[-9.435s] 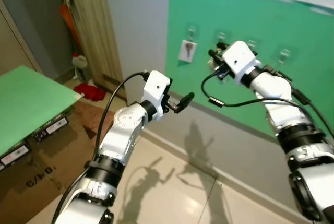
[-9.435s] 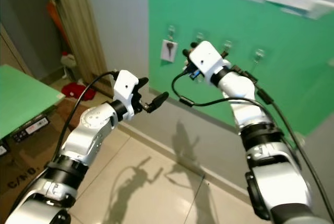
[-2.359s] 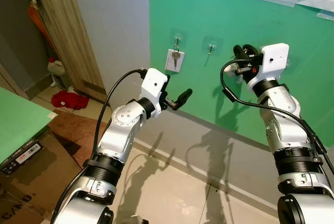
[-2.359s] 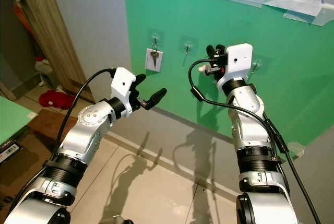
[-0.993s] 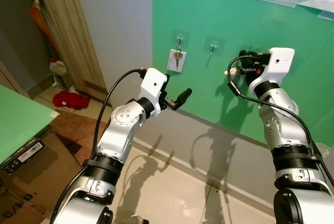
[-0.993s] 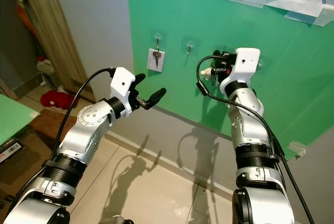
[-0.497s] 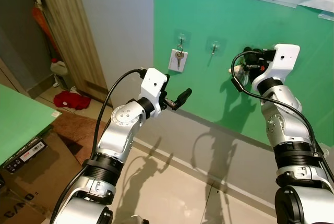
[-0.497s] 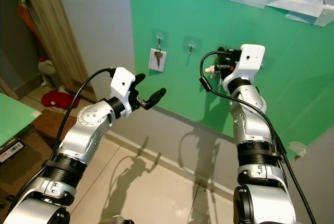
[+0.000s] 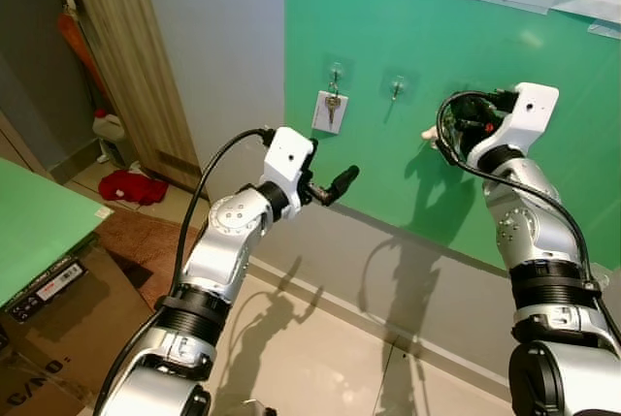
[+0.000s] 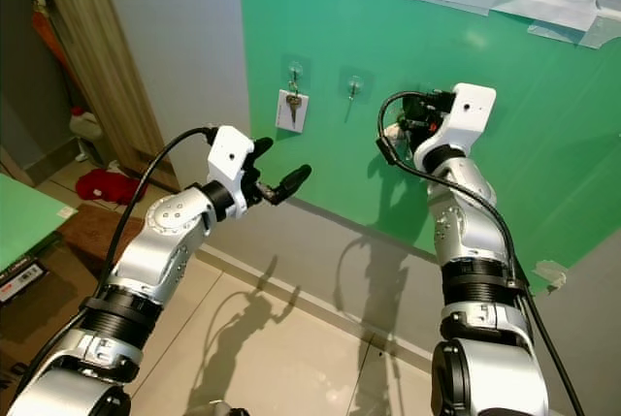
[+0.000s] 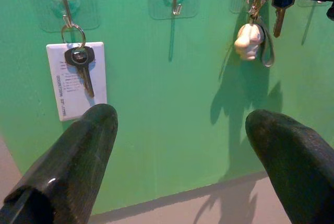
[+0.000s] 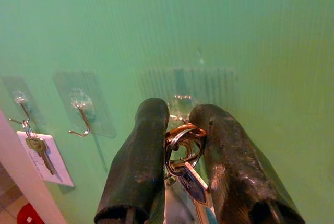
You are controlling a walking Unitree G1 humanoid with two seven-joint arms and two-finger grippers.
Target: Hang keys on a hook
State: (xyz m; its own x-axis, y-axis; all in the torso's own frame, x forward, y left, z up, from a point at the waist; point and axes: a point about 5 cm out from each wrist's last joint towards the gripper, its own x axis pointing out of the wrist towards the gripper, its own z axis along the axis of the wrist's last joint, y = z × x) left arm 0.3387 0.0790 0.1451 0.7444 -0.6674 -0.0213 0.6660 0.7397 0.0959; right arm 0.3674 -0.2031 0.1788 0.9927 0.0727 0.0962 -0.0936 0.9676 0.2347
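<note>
Your tagged key (image 9: 331, 110) hangs leftmost; bare hook (image 9: 396, 87) right of it; keys (image 11: 254, 28) further right.

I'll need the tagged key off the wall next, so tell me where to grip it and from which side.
Grip the key's black head, just below its ring, coming straight at the green wall from the front. It hangs flat against its white tag from the leftmost hook, so the flat faces are hard to reach; pinch the head's edges, then lift upward, probably.
</note>
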